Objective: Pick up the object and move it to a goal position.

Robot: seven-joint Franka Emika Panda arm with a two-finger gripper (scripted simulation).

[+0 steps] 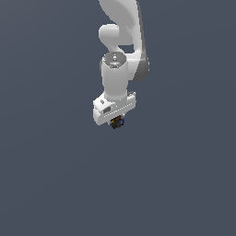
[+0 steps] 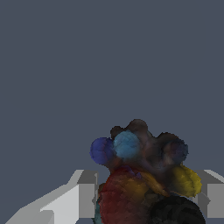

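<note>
The object (image 1: 117, 123) is a tiny dark knobbly lump with red, yellow and blue specks, peeking out just under the white hand in the exterior view. In the wrist view the object (image 2: 144, 179) fills the space between the two grey fingers (image 2: 87, 192), its blue knobs, red body and yellow lobe all plain. My gripper (image 1: 116, 123) is shut on it, with one finger pressed to each side. The fingertips themselves are hidden behind the hand in the exterior view.
The white arm (image 1: 120, 41) comes down from the top of the exterior view. Around it lies only a flat, featureless dark grey surface (image 1: 55, 175). No goal marker shows in either view.
</note>
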